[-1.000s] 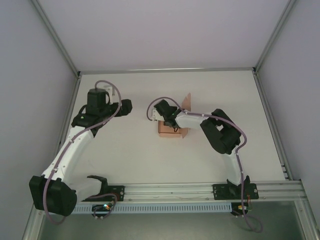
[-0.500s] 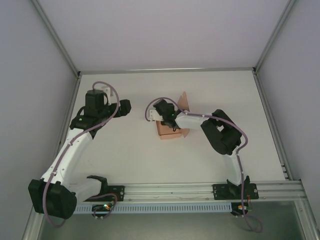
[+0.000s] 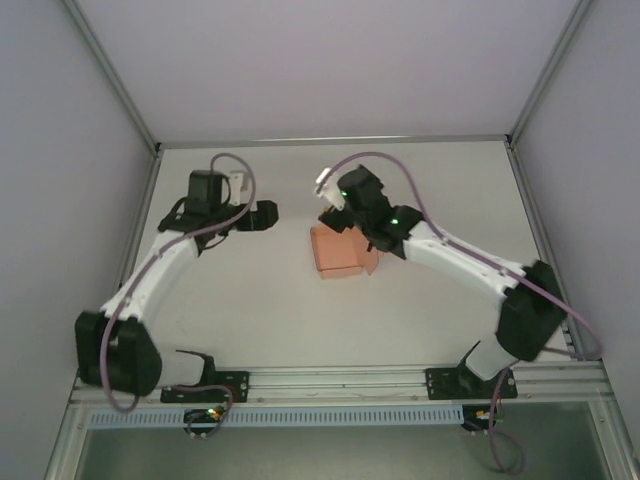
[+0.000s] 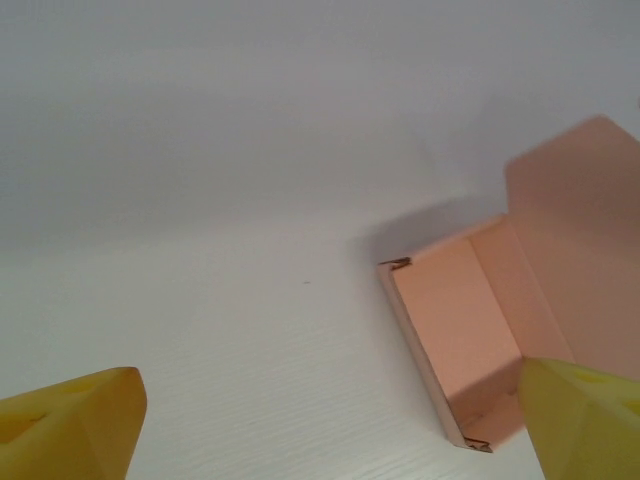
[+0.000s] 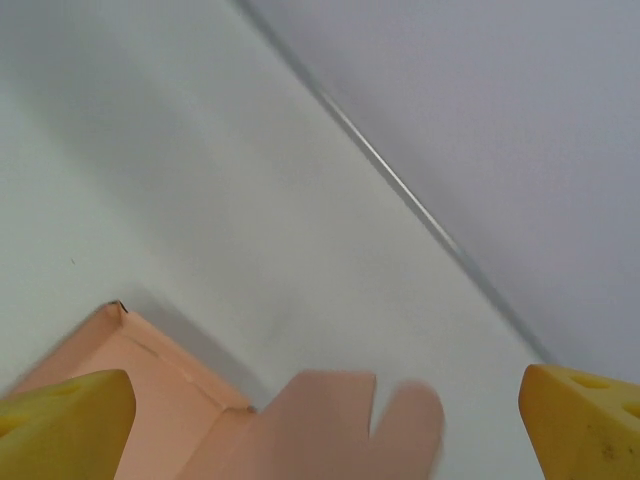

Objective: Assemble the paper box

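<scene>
- The paper box (image 3: 337,252) lies on the white surface (image 3: 250,300) near its middle, between the two arms. It is open on top, salmon-pink, with low side walls.
- A flap (image 4: 580,230) stands up from the side of the box farthest from the left wrist camera. Its rounded end looks blurred at the bottom of the right wrist view.
- The left gripper (image 4: 325,430) faces the box from the side and is apart from it. Its yellow jaws are spread wide with nothing between them.
- The right gripper (image 5: 325,425) hangs high above the box's far edge. Its jaws are also wide apart and grip nothing.
</scene>
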